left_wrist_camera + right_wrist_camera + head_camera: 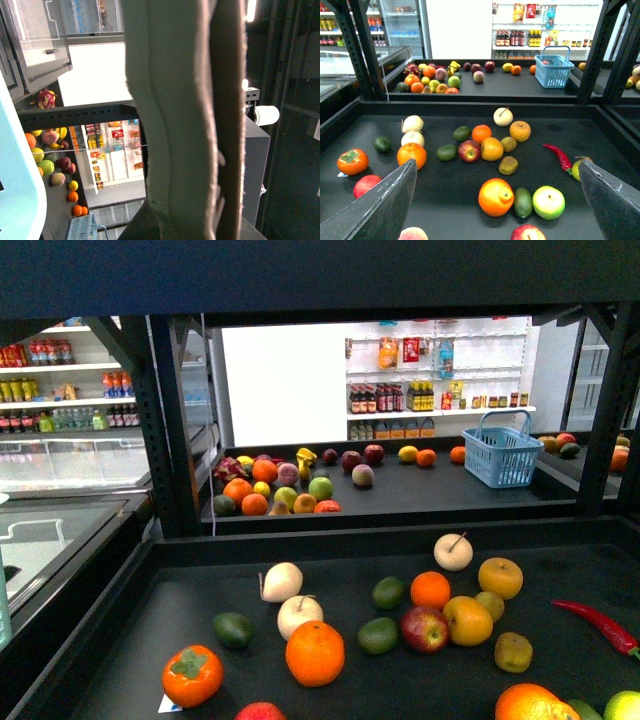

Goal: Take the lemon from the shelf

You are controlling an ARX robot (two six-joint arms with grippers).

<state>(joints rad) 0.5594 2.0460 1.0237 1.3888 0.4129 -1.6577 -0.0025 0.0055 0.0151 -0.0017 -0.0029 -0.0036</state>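
smooth round lemon (407, 453) on matte shelf (420, 495); right hand (497, 200) wide open, empty.

The near black metal produce deck (130, 640) is being viewed from the front, with the light blue plastic basket (502, 452) far right. The same deck (445, 200) and basket (553, 70) are being viewed from slightly lower by the right wrist camera. The left wrist view is being blocked by close grey padded fingers (170, 120).

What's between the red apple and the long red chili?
A yellow-orange fruit beside the red apple, then two brownish-green fruits before the chili, in the front view.
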